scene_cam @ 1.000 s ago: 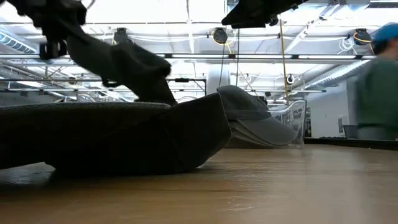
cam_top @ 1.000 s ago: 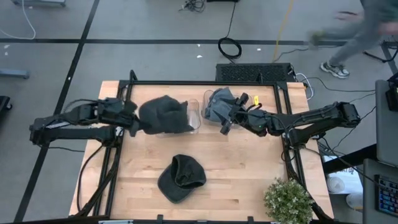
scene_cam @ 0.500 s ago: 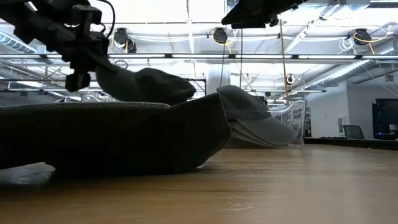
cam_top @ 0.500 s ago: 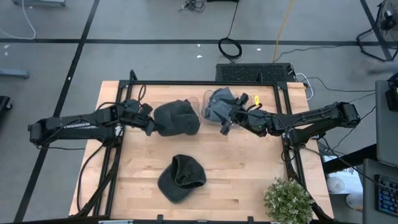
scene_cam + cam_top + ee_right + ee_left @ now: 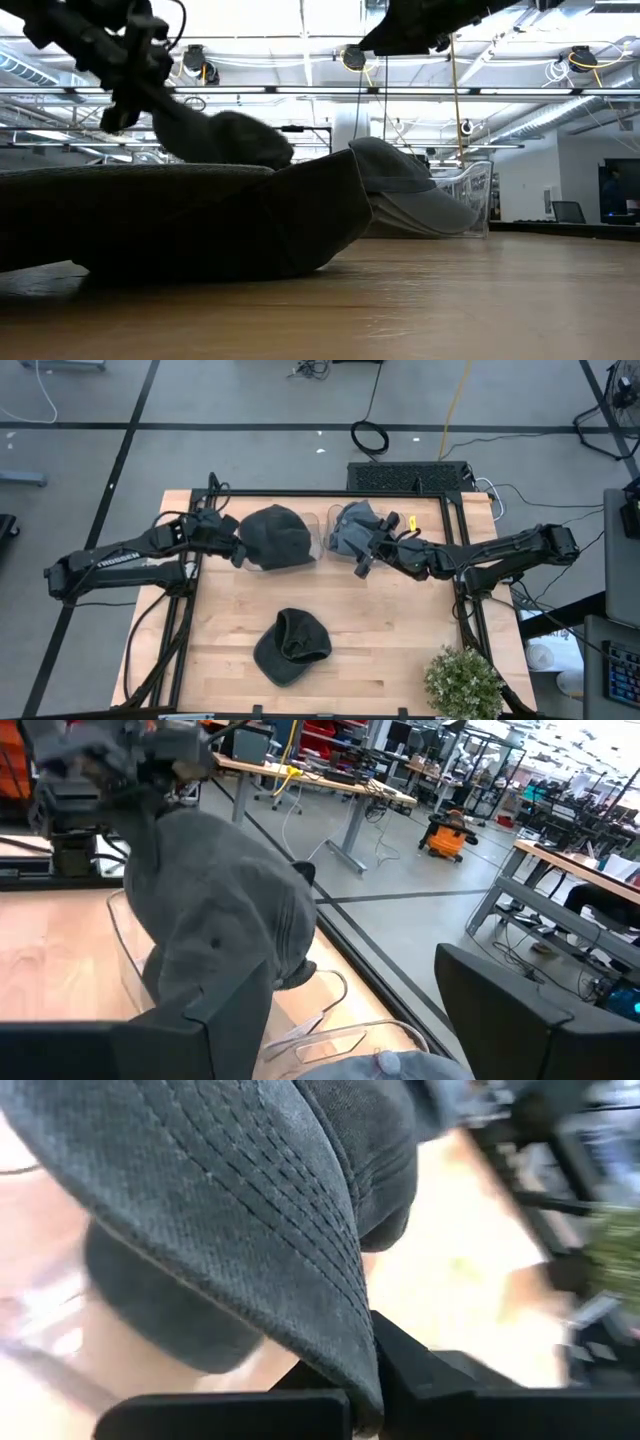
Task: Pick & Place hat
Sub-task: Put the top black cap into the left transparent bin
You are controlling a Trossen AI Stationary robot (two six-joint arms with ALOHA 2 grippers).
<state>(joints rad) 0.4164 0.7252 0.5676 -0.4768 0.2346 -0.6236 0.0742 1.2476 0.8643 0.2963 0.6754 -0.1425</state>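
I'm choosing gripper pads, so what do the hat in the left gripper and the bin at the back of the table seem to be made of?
The hat in the left gripper looks like dark grey woven cotton twill, matte: diagonal weave and rows of stitching on the brim. The bin looks like clear, glossy hard plastic, since the wood shows through its walls, though its exact material stays uncertain.

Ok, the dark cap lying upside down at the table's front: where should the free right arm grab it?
Take the upturned dark fabric cap by its raised crown rim, coming straight down, one finger inside the hollow. It lies opening-up, so that edge stands free of the wooden table.
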